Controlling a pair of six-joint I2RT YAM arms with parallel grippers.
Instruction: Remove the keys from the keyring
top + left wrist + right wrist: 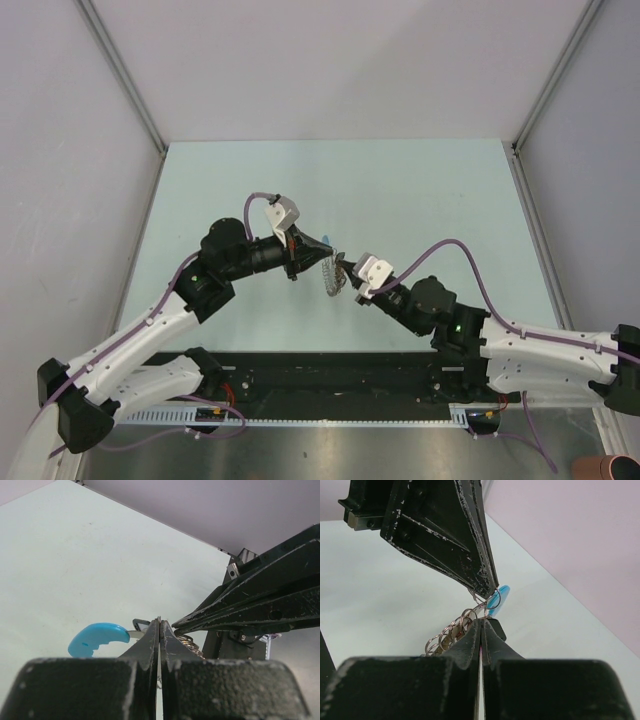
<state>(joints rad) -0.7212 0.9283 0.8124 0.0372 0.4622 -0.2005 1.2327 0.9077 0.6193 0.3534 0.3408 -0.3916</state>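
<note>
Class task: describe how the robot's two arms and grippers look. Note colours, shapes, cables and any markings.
The left arm and right arm have white links and black joints; a purple cable runs along each. The left gripper and right gripper have black, tapering fingers with whitish scuffs. A green light glows on the right arm.

- Top view: keyring too small to pick out any keys.
- Left wrist: left gripper hides most rings; blue band is covered at its 3 o'clock end.
- Right wrist: rings vanish behind right gripper towards 6 o'clock.
</note>
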